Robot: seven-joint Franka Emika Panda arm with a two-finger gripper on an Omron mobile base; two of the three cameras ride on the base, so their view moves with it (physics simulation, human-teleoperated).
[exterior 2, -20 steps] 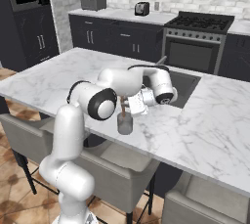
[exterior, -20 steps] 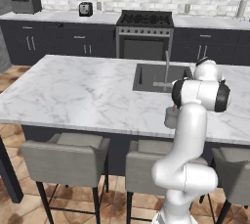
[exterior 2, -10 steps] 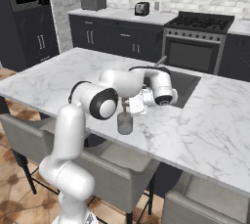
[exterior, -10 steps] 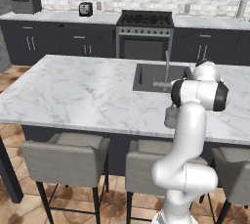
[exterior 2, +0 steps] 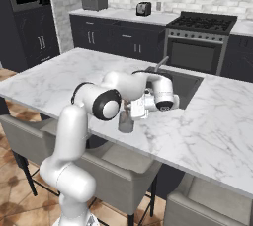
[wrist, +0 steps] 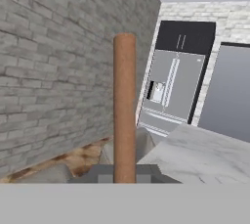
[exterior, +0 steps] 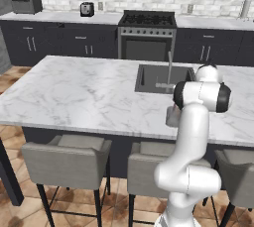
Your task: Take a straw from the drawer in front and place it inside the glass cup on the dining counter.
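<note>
Gripping the straw (wrist: 124,105), pincer (exterior 2: 132,110) above glass cup (exterior 2: 125,121), dining counter (exterior 2: 207,136)

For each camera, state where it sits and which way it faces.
Left base view: behind the arm on its left, facing the dining counter; the arm rises lower right, beside the glass cup.
Right base view: behind on its right; the arm bends from lower left, gripper above the cup.
Hand view: on the hand, facing a brick wall along the held straw.
Both base views share counter, cup, stove.

I see flat, even rendered light, no glare; soft shadows under the dining counter (exterior: 99,97); pics sharp, no edge distortion.
</note>
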